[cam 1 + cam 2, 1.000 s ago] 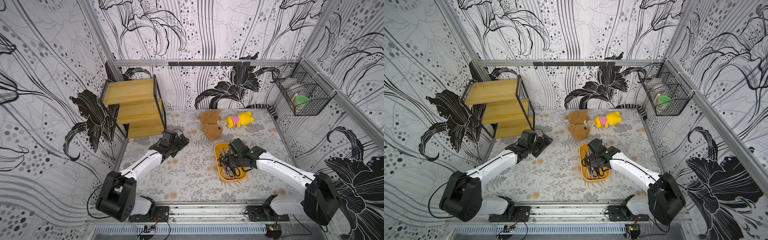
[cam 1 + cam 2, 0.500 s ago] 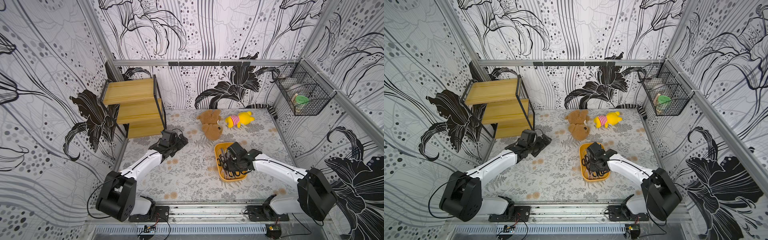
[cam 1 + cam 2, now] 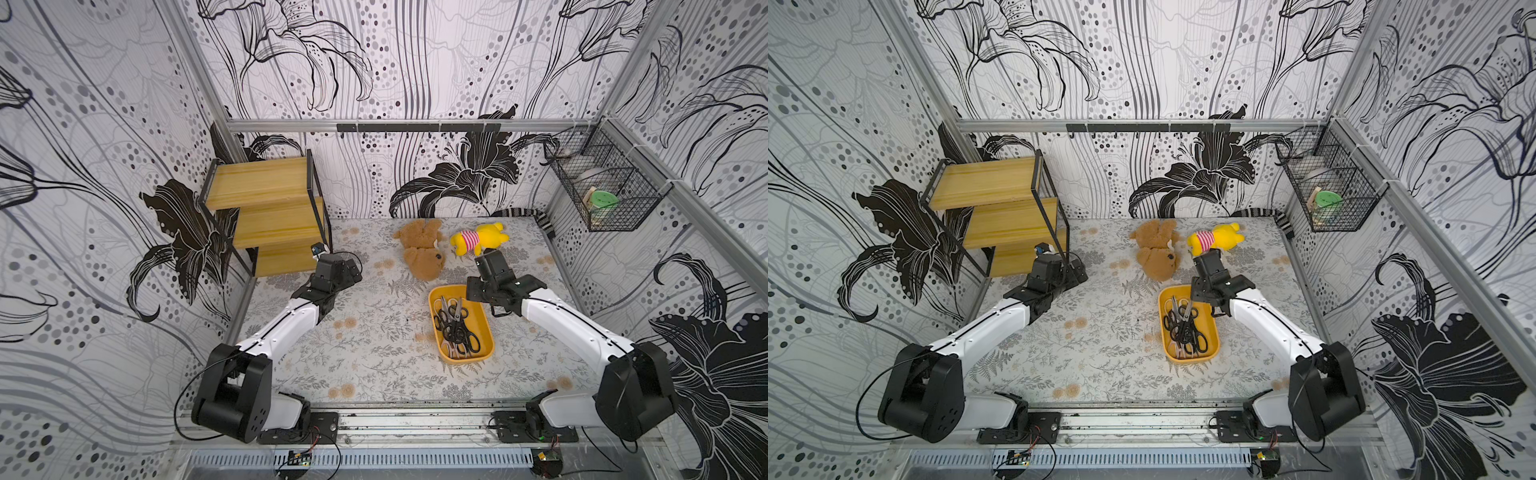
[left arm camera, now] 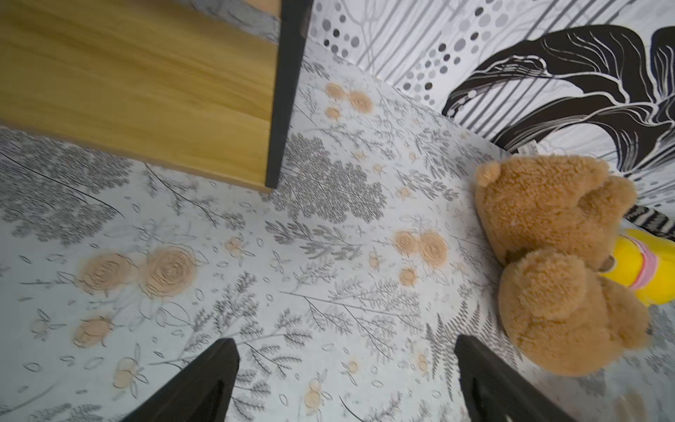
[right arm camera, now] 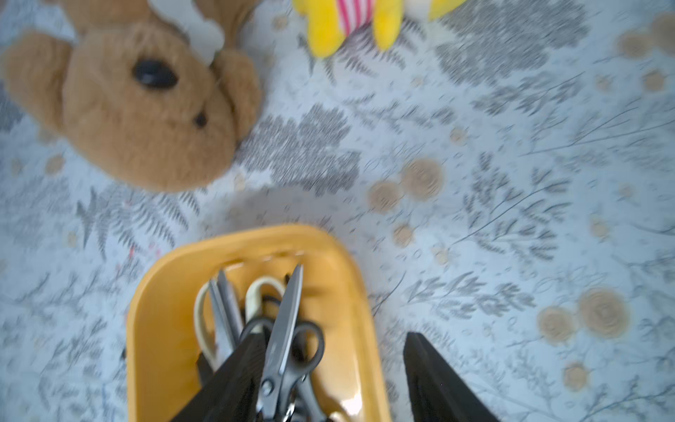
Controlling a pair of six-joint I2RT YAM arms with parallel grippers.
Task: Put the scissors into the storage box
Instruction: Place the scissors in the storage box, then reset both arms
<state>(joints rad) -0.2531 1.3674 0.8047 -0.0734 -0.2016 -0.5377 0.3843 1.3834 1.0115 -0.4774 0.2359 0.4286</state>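
The yellow-orange storage box (image 3: 484, 322) (image 3: 1210, 328) lies right of centre on the patterned mat, with several scissors (image 3: 455, 328) (image 3: 1183, 328) piled in it, mostly black-handled. In the right wrist view a black-handled pair (image 5: 281, 329) and a cream pair lie in the box (image 5: 164, 310). My right gripper (image 5: 332, 343) (image 3: 477, 293) hangs open over the box's far end, one finger over the scissors and the other outside the rim, holding nothing. My left gripper (image 4: 345, 347) (image 3: 353, 270) stands open and empty over bare mat by the shelf.
A brown teddy bear (image 3: 419, 253) and a yellow plush toy (image 3: 478, 241) lie just beyond the box. A stepped wooden shelf (image 3: 266, 208) stands at the back left. A black wire basket (image 3: 602, 195) hangs on the right wall.
My right gripper has opened and drawn back from the middle of the box toward its far end. The scissors it was shut on now lie in the box. The left arm has moved too.
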